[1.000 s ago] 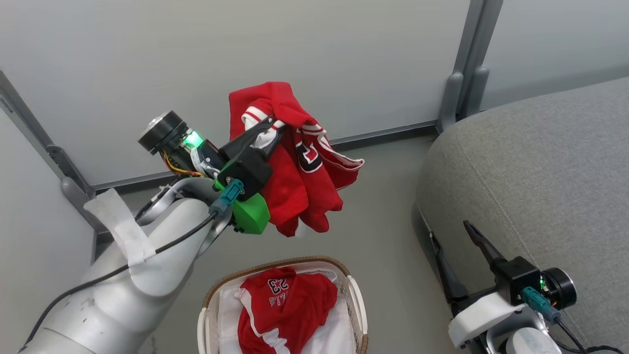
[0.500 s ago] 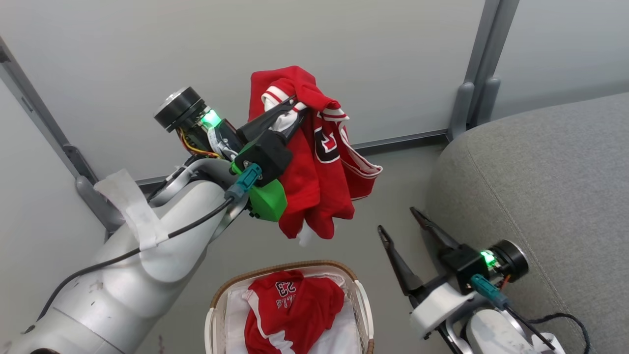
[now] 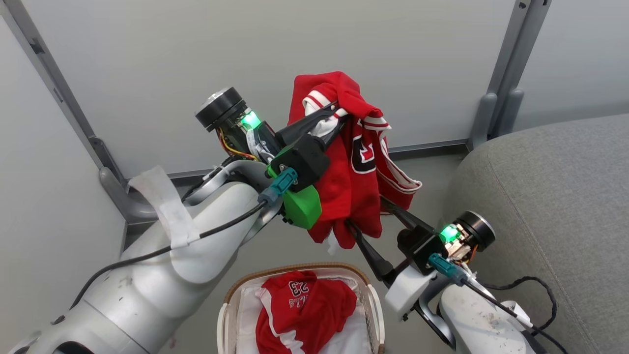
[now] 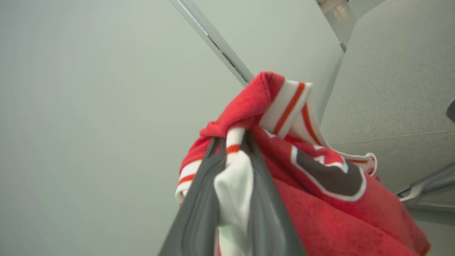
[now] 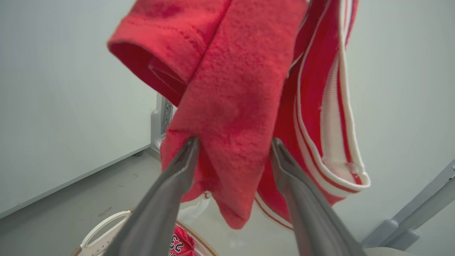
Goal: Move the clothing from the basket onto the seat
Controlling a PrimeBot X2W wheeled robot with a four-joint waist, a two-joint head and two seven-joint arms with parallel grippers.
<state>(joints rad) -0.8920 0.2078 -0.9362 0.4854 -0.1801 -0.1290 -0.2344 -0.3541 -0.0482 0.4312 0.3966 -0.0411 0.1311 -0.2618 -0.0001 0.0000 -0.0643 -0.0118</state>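
Two red garments belong to this job. The first garment [image 3: 356, 191] hangs in the air above the basket [image 3: 295, 269]. The left gripper [image 3: 339, 112] pinches its striped trim tight, high enough to carry it across to the seat [image 3: 555, 196] on the right. The right gripper [image 3: 366, 214] stands wide open, fingers astride the dangling lower fold, probably to steady it. The second garment [image 3: 304, 305] lies in the one basket.
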